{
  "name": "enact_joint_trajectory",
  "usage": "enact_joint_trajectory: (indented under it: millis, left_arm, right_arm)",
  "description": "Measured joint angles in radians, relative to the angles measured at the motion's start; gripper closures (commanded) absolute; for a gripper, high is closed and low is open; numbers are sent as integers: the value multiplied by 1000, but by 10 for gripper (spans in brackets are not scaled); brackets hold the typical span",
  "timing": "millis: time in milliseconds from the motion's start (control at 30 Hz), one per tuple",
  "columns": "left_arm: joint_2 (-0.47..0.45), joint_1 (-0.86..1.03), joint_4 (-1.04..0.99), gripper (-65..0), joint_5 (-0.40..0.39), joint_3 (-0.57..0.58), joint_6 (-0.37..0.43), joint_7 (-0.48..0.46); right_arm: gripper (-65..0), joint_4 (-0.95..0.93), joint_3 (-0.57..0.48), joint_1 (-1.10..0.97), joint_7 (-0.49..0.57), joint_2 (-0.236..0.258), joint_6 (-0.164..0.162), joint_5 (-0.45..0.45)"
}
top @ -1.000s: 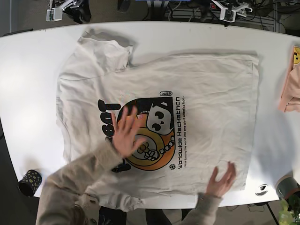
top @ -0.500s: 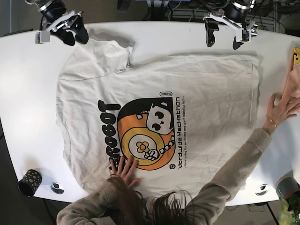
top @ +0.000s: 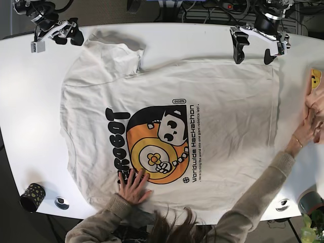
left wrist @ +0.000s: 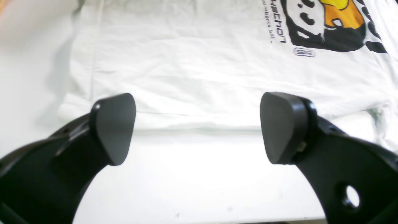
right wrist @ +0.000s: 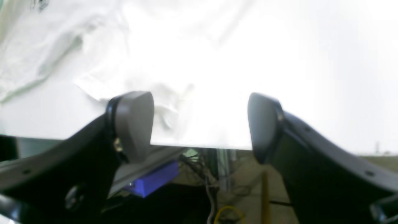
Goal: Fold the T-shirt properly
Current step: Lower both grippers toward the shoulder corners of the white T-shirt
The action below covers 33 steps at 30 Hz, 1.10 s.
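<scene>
A cream T-shirt (top: 202, 101) with an orange and black print lies spread flat on the white table (top: 30, 101), print up. Near the back right, my left gripper (top: 252, 53) hangs open just beyond the shirt's far edge. The left wrist view shows its fingers (left wrist: 115, 124) wide apart over bare table, the shirt's edge (left wrist: 199, 93) right ahead. At the back left corner my right gripper (top: 56, 36) stands open. In the right wrist view its fingers (right wrist: 133, 124) straddle the table's rim beside a crumpled sleeve (right wrist: 62, 46). Neither holds anything.
A person leans in from the front, one hand (top: 134, 185) pressing the shirt's near edge, the other hand (top: 310, 119) on a peach garment (top: 313, 81) at the right edge. A dotted black cup (top: 32, 196) and small metal discs (top: 62, 202) sit near the front.
Both arms have come into view at the back. The left gripper shifted right and nearer the shirt; the right gripper moved forward and slightly left. The person's hands moved from smoothing the shirt.
</scene>
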Motion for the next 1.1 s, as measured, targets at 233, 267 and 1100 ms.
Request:
enact_joint_trajectory:
  millis: [233, 267, 1100]
  left_arm:
    - [2, -19, -3, -593, 2, -6, -1, 1]
    - [1, -19, -3, -593, 4, -6, -1, 1]
    - [17, -43, -5, -593, 0, -85, -9, 107]
  right_arm:
    - [-449, -73, -33, 2, 0, 6, -1, 6]
    - [-449, -76, -49, 2, -3, 6, -1, 4]
    - [-176, -172, -154, 64, 26, -37, 13, 37]
